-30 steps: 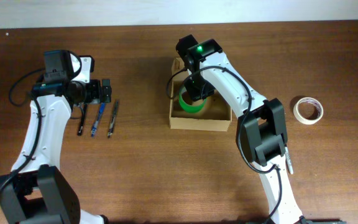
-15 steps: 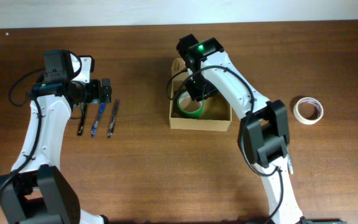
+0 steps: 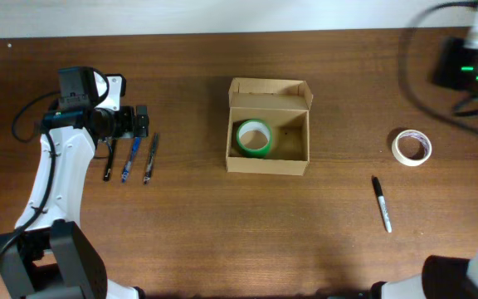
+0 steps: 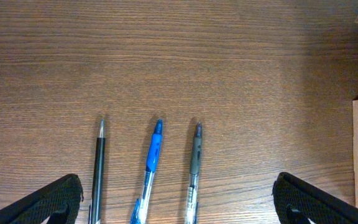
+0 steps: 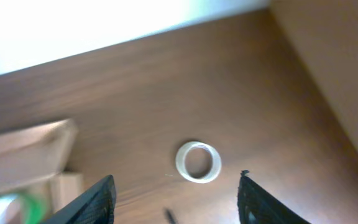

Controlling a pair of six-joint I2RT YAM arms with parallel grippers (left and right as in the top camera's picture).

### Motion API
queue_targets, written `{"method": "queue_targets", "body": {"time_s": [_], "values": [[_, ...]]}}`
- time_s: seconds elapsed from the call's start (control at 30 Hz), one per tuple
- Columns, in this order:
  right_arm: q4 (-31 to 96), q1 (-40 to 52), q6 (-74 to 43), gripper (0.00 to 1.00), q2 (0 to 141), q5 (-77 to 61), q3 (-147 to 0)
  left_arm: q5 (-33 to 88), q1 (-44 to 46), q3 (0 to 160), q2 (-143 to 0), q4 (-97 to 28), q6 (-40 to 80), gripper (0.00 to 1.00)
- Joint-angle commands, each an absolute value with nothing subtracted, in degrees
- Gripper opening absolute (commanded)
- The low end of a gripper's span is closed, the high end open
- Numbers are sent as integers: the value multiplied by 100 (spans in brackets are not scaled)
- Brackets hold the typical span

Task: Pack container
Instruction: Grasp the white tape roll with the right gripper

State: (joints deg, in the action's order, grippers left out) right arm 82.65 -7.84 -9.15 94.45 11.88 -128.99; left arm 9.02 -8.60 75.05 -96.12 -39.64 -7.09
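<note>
The container (image 3: 268, 164), a tan cardboard box with its lid flap folded back, stands mid-table. A green tape roll (image 3: 254, 137) lies flat in its left half, touched by nothing. My right arm (image 3: 471, 66) is raised, blurred, at the far right edge. In the right wrist view my right gripper (image 5: 176, 186) is open and empty, high above a white tape roll (image 5: 198, 161), with the container's flap (image 5: 23, 149) at lower left. My left gripper (image 3: 142, 122) (image 4: 176, 186) hangs wide open over three pens, holding nothing.
A black pen (image 4: 98, 168), a blue pen (image 4: 153, 162) and a grey pen (image 4: 194, 168) lie side by side at the left. The white tape roll (image 3: 411, 146) lies right of the box, and a black marker (image 3: 382, 203) lies nearer the front.
My right arm has lifted out of the box and swung up to the far right, its jaws opening. The green roll stays lying in the box. The left arm has not moved.
</note>
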Motion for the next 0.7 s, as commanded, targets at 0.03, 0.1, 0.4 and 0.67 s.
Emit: {"method": "queue_targets", "body": {"time_s": [0.03, 0.1, 0.4, 0.67], "values": [[8204, -2067, -1564, 65, 9898, 644, -11961, 921, -880, 7612, -9653, -3948, -805, 99], [7968, -2386, -1820, 68, 10108, 552, -11424, 921, -880, 7612, -9653, -3948, -808, 99], [6486, -2663, -2045, 70, 11454, 78, -9649, 921, -880, 7612, -9653, -3948, -805, 99], [6405, -2674, -2045, 70, 12379, 64, -9642, 921, -880, 7612, -9653, -3948, -808, 99]]}}
